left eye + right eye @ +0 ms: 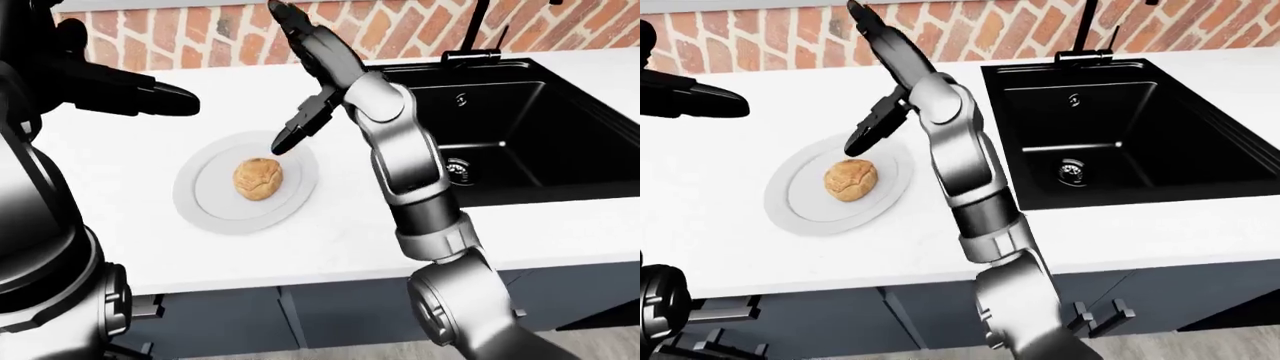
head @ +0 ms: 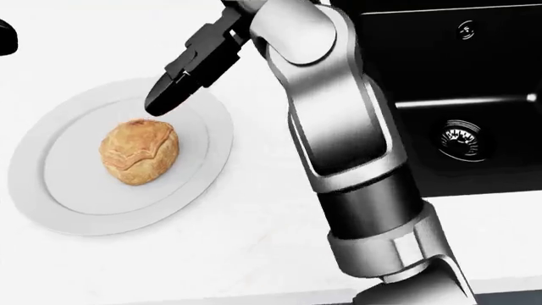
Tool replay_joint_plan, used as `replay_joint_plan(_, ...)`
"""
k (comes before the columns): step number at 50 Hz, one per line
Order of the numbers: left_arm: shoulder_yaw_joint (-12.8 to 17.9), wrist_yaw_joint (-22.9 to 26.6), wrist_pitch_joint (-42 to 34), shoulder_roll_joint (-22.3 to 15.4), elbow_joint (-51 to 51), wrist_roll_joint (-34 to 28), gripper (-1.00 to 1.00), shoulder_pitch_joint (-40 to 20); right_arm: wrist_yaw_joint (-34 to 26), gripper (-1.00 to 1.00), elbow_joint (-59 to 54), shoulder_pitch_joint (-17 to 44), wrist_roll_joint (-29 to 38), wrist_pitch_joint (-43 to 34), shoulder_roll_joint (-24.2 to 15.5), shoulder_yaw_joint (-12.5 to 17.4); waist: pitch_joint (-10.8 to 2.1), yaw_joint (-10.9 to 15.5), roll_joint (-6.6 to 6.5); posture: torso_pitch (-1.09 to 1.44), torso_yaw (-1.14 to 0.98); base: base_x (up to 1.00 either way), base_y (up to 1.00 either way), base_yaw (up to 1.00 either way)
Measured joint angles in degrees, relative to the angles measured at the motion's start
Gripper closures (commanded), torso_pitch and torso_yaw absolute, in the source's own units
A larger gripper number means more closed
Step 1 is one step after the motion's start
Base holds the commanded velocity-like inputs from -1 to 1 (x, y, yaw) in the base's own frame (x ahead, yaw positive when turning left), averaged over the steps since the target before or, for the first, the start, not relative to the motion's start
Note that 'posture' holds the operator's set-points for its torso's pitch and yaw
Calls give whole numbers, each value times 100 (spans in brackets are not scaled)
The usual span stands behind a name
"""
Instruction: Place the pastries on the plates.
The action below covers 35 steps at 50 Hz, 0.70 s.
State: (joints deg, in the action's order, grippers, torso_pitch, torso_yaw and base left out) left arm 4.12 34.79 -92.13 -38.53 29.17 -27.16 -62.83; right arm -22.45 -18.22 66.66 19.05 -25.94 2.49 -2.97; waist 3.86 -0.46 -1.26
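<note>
A round golden pastry (image 2: 140, 152) lies by itself near the middle of the white plate (image 2: 51, 197) on the white counter. My right hand (image 1: 285, 79) hangs open above the plate's upper right rim, clear of the pastry. Its thumb (image 2: 169, 95) points down toward the plate and the other fingers (image 1: 290, 22) stretch up toward the brick wall. My left hand (image 1: 150, 97) hovers over the counter at the upper left of the left-eye view, with its fingers stretched out to the right and nothing in them. No other pastry or plate is in view.
A black sink (image 1: 520, 127) with a drain (image 2: 462, 136) is set into the counter right of the plate, with a black faucet (image 1: 470, 30) at its top edge. A brick wall (image 1: 200, 37) runs along the counter's top edge. The counter's near edge (image 1: 300, 274) drops to grey cabinets.
</note>
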Motion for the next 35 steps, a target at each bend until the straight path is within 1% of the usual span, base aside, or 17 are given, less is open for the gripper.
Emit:
replay_joint_plan(5,-12,-17,21,-11,-29,-21,-100,29,-175,-100,1122,-347,-117,-653,-283,183,20,2,25,0,0,0,0,0)
replay_joint_plan(10,-6,-11,72,53,-23,-37,-100,90,-202,-100,1778,-388,-291,-1095,-584,296,-1,5,39,0,0,0,0,0)
replay_joint_plan(14,-5,3,77,45,-14,-54,-100,98,-174,-100,2256,-713,-375,-1286,-858,392,-17,14,73,0,0,0,0,0)
replay_joint_plan(20,-57,35,9,-24,1,-101,-100,34,20,-100,2736,-1012,-528,-1788,-1423,800,6,37,104,0,0,0,0,0)
replay_joint_plan(23,-63,47,7,-16,-18,-119,-100,23,130,-100,2945,-1154,-624,-1925,-1600,925,-2,29,112,0,0,0,0,0)
replay_joint_plan(27,-72,73,43,1,-22,-135,-100,26,153,-100,3074,-1277,-817,-2052,-1811,970,-3,26,115,0,0,0,0,0)
replay_joint_plan(32,-67,112,65,1,-13,-168,-100,55,142,-100,3317,-1483,-980,-2111,-1977,980,-2,29,132,0,0,0,0,0)
replay_joint_plan(35,-72,131,76,9,-4,-194,-100,74,143,-100,3263,-1505,-1068,-2144,-2099,1074,-2,39,143,0,0,0,0,0)
